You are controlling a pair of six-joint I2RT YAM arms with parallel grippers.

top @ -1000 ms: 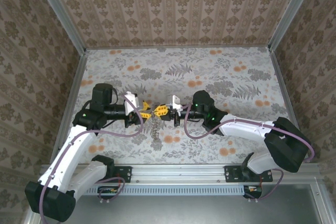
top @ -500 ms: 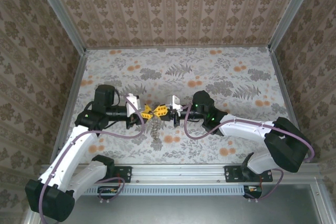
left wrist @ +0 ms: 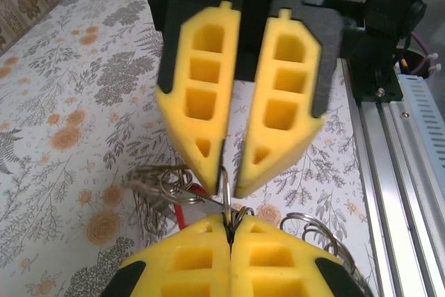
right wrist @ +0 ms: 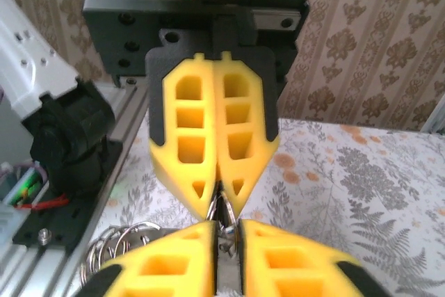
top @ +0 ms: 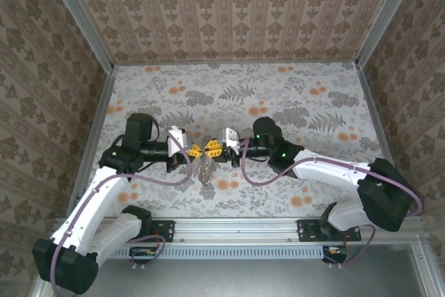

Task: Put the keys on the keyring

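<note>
My left gripper [top: 199, 149] and right gripper [top: 211, 147] meet tip to tip above the middle of the table. A bunch of keys [top: 206, 167] hangs just below the meeting point. In the left wrist view my left gripper [left wrist: 229, 226] is shut on the thin keyring [left wrist: 227, 196], seen edge-on. The ring runs up between the right gripper's fingertips [left wrist: 208, 161]. A red key head [left wrist: 195, 191] and small split rings [left wrist: 156, 180] hang behind. In the right wrist view my right gripper [right wrist: 227, 231] is opening around the keyring [right wrist: 231, 211], facing the shut left fingers [right wrist: 195, 165].
A metal rail [top: 236, 231] with both arm bases runs along the table's near edge, close to the grippers. Patterned walls enclose the left, right and far sides. More loose split rings [left wrist: 316, 226] hang by my left fingers on the rail side.
The left gripper has shut and the right gripper has opened slightly. The key bunch still hangs under the meeting point.
</note>
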